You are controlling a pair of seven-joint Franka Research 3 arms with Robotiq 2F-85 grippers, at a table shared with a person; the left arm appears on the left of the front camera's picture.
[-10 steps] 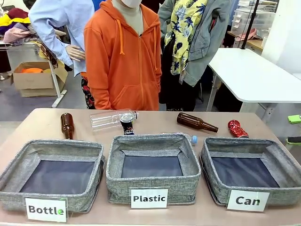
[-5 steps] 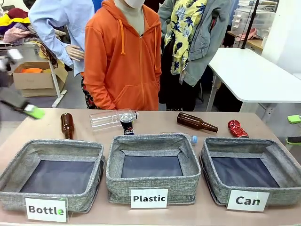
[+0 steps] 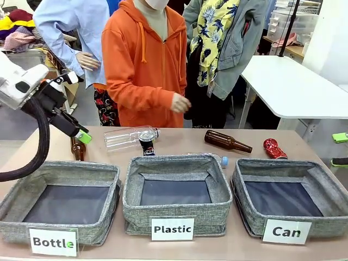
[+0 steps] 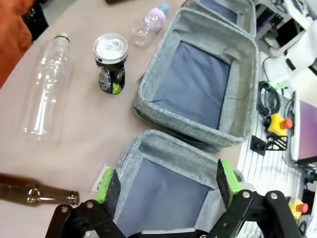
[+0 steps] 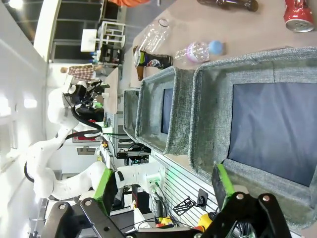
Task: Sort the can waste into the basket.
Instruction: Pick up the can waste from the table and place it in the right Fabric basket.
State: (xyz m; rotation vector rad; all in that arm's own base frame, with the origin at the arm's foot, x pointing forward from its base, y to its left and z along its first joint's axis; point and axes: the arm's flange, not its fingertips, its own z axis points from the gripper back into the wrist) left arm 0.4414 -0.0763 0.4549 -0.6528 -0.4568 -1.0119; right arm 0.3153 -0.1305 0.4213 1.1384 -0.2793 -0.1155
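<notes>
Grey woven basket (image 3: pixel 326 227) marked Can sits empty at bench (image 3: pixel 182 140) right. Red crushed can (image 3: pixel 273 148) lies just behind it, so I'd judge that a short carry. Dark can (image 3: pixel 147 142) stands upright behind Plastic bin (image 3: pixel 217 216). Left gripper (image 4: pixel 166 179) and right gripper (image 5: pixel 163 182) hover with fingers apart, empty.

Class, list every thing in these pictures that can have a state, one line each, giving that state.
Dark can: upright on the table, dented.
Red can: crushed, lying on the table.
"Can" basket: empty.
"Plastic" basket: empty.
"Bottle" basket: empty.
Large clear bottle: lying on its side.
Brown bottle: lying on its side.
Left claw: open, holding nothing.
Right claw: open, holding nothing.
</notes>
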